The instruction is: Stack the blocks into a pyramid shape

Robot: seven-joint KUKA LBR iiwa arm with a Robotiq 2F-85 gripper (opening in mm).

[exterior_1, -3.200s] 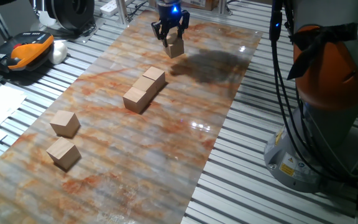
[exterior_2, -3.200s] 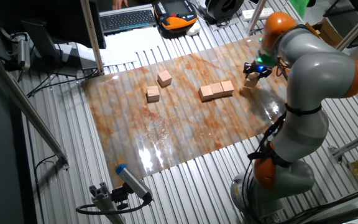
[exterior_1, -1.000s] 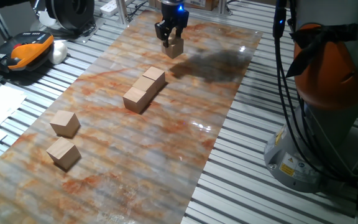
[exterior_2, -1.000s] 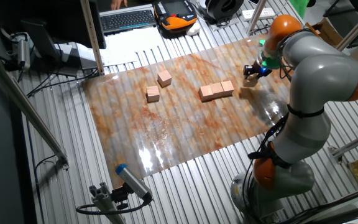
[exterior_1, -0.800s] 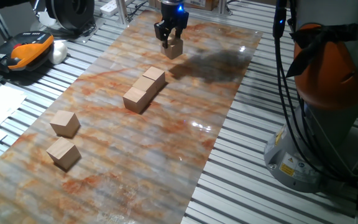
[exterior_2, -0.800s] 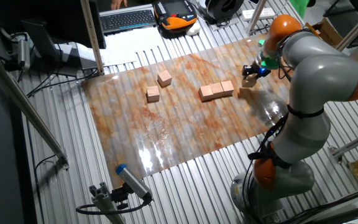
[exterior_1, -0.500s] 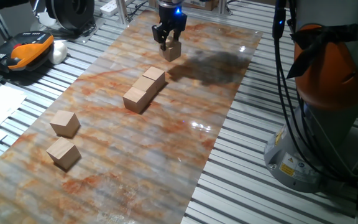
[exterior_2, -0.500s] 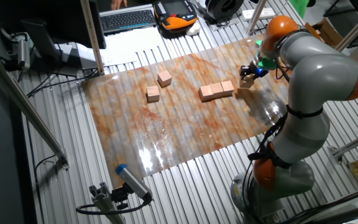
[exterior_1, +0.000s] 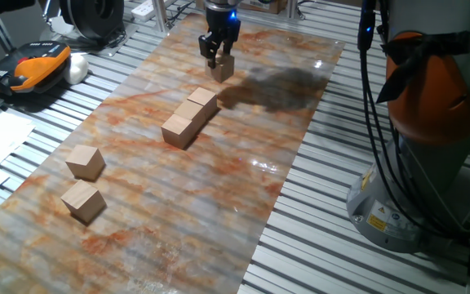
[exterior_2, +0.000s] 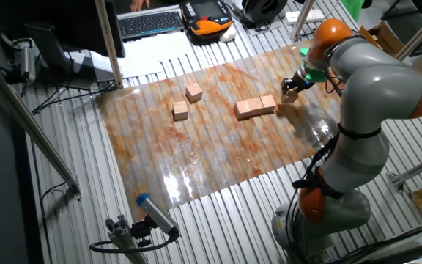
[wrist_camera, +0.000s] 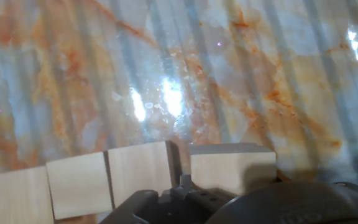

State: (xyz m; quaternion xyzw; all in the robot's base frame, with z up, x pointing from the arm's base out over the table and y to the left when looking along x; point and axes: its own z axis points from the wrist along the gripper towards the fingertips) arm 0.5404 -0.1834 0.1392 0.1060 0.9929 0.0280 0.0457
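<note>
Marbled orange-and-grey sheeting covers the worktop (exterior_1: 243, 163), which sits on a bed of ribbed metal slats. At its far end the claw (exterior_1: 219, 59) is closed on a tan wooden block (exterior_1: 223, 69), its fingers pressed against the block's sides; from the fixed views I cannot tell whether the block touches the surface. Just nearer the camera, a row of blocks (exterior_1: 189, 119) lies end to end, close to the held block but apart from it. The hand view shows that row (wrist_camera: 82, 182) as three cubes side by side along the bottom edge, with the held block (wrist_camera: 232, 168) just right of them, a narrow gap between. Two more loose blocks sit well apart from the row: one (exterior_1: 85, 162) tilted corner-on, another (exterior_1: 83, 201) just below it. No pyramid shape stands yet.
</note>
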